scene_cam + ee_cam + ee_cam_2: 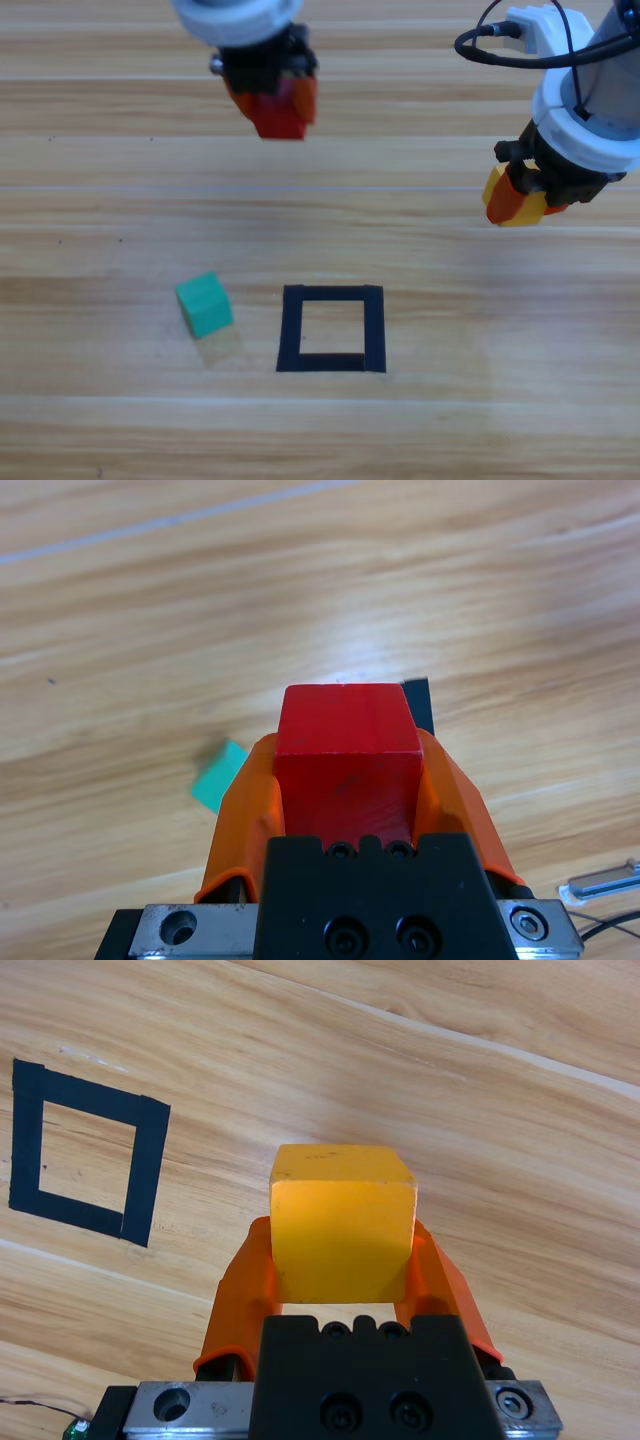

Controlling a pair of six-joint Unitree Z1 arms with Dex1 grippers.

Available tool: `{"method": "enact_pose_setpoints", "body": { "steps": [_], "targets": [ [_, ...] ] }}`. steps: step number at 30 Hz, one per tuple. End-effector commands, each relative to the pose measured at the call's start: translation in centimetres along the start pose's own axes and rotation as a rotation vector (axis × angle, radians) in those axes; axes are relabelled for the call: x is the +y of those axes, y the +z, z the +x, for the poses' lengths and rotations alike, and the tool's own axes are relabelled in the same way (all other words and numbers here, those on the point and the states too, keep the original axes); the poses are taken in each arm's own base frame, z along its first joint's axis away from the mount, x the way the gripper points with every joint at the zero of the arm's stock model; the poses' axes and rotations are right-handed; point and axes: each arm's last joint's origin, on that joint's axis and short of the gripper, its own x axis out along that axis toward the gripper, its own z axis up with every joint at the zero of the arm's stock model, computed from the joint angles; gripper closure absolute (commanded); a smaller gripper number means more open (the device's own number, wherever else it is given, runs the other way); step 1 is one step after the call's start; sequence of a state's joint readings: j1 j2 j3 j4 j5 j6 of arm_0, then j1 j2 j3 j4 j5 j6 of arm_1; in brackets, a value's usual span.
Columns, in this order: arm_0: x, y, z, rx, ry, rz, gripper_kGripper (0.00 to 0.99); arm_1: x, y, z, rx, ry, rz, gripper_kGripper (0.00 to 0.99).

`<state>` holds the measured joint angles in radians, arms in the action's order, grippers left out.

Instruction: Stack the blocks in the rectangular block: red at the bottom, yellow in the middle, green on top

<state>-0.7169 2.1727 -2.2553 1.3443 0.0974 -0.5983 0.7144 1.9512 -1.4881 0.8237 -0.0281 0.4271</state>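
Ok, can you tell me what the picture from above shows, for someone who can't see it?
The left gripper holds a red cube and the right gripper a yellow cube, both above a wooden table. A green cube sits left of a black tape square.

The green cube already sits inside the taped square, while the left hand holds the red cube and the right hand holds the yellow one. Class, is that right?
Not quite. The high view shows the green cube on the bare table, left of the taped square, not inside it. The rest stands: the left hand holds the red cube and the right hand holds the yellow cube.
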Motion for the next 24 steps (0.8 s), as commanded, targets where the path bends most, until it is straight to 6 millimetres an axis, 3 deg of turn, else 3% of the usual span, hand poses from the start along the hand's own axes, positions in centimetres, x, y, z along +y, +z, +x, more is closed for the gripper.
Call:
{"method": "enact_pose_setpoints", "body": {
  "steps": [1,6,24],
  "targets": [
    [-5.4,-4.0,6.8,0.126,0.116,0.058,0.926,0.8,-0.6,1.8,0.035,-0.018,-0.035,0.990],
    [-7.1,-5.8,10.8,0.184,0.183,0.029,0.927,0.9,-0.5,2.0,0.036,-0.017,-0.038,0.990],
    [-7.5,-7.4,15.1,0.320,0.204,-0.115,0.927,0.9,-0.2,2.5,0.042,-0.019,-0.036,0.990]
  ]
}}
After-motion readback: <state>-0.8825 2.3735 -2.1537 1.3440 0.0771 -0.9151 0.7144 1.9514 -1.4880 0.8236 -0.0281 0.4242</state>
